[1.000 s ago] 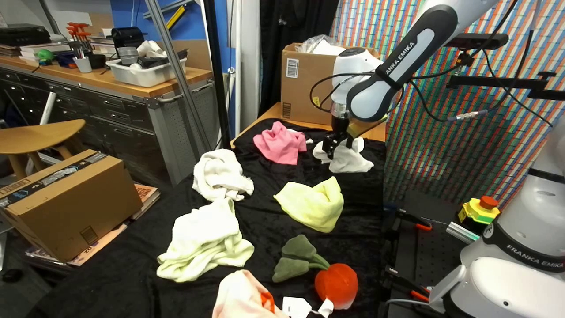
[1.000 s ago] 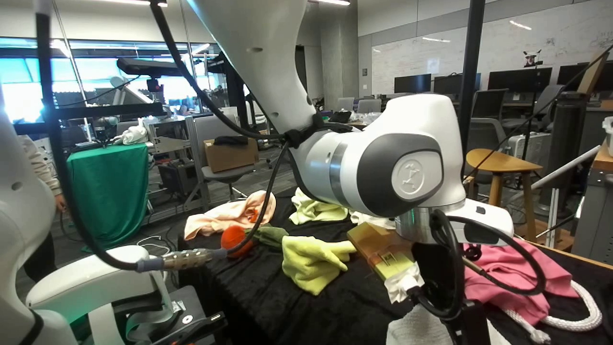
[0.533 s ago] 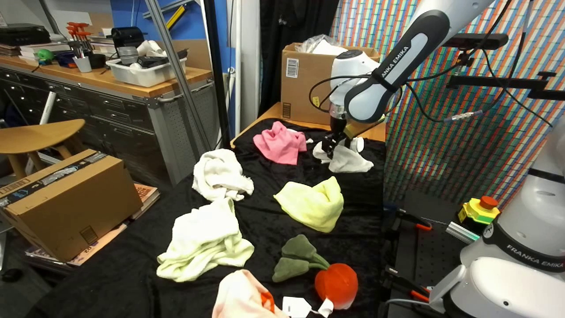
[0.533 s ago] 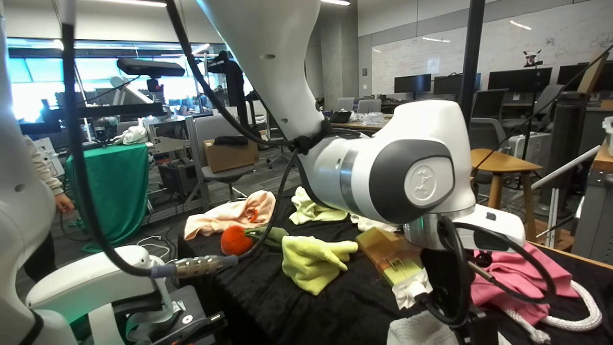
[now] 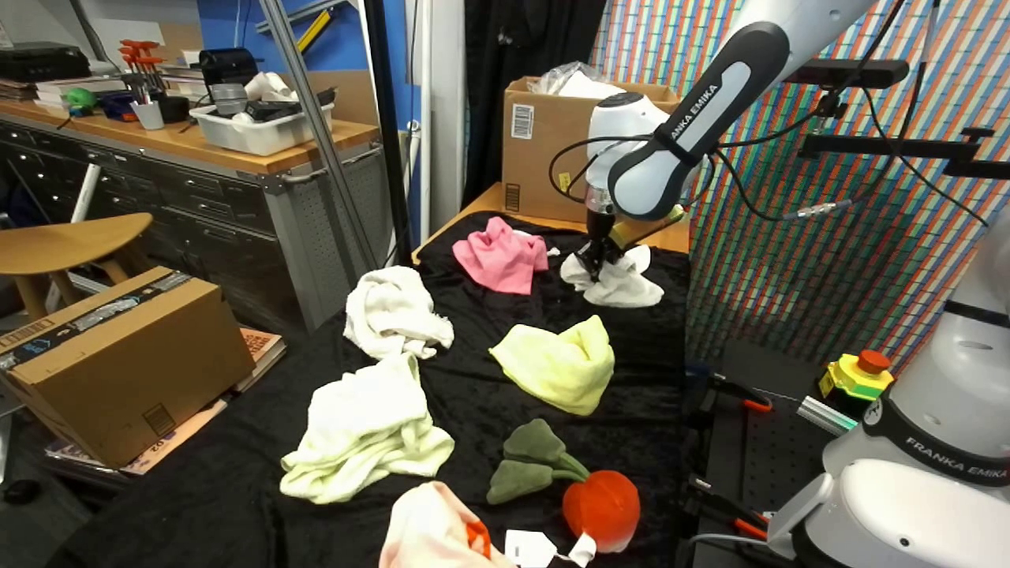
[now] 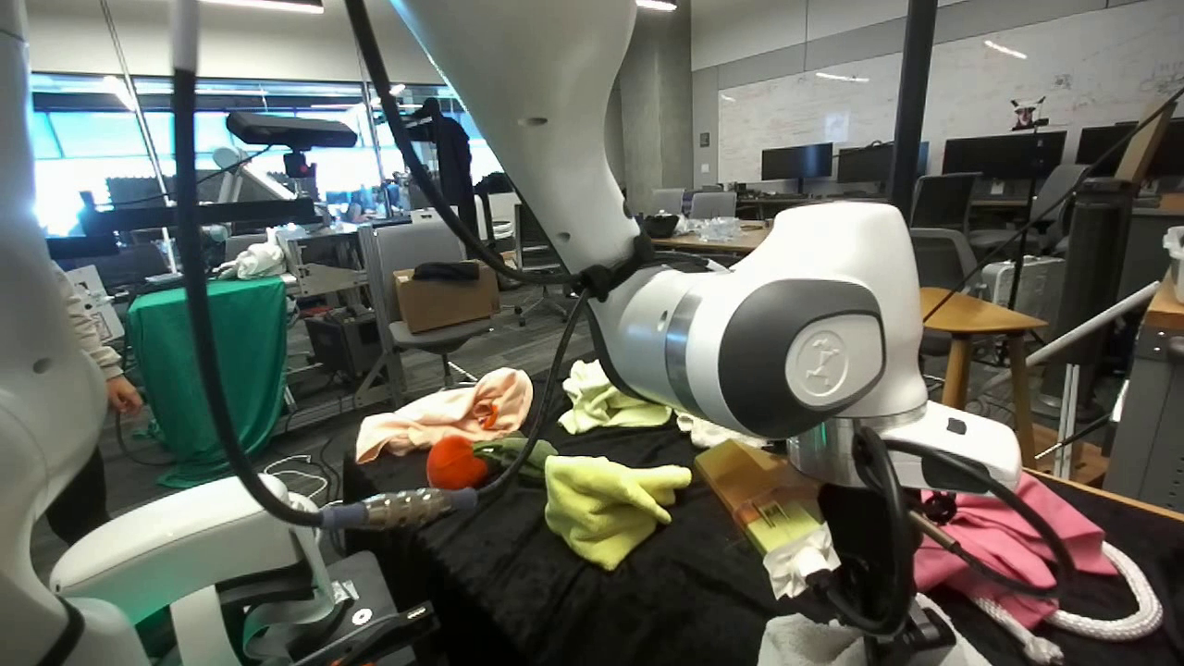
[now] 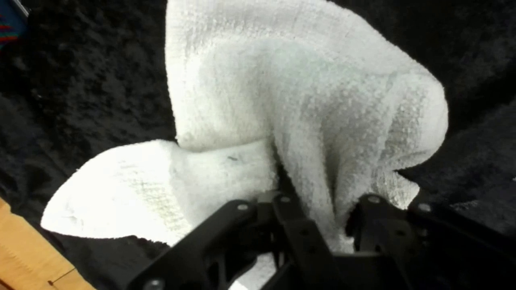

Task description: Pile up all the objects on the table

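Observation:
My gripper (image 7: 322, 219) points down into a white cloth (image 7: 250, 88) at the table's far end, shut on a fold that bunches up between its fingers. In both exterior views this cloth (image 5: 627, 288) lies under the gripper, whose fingertips are buried. A pink cloth (image 5: 505, 256) lies close by. Nearer on the black table (image 5: 473, 312) are a second white cloth (image 5: 383, 312), a yellow-green cloth (image 5: 560, 367) and a pale yellow cloth (image 5: 371, 434). Closest to that camera are a peach cloth (image 5: 430, 532) and an orange-red ball (image 5: 601, 509) with dark green leaves (image 5: 525, 473).
A cardboard box (image 5: 544, 158) stands behind the gripper on the wooden edge. White rope (image 6: 1142, 597) curls beside the pink cloth. An amber block (image 6: 754, 490) sticks out from the wrist, and loose cables hang along the arm. A red stop button (image 5: 872, 363) sits near the base.
The jaws have come together, drawing the white cloth into folds and pulling its edge in slightly. The arm has shifted a little. The other cloths and the ball have stayed put.

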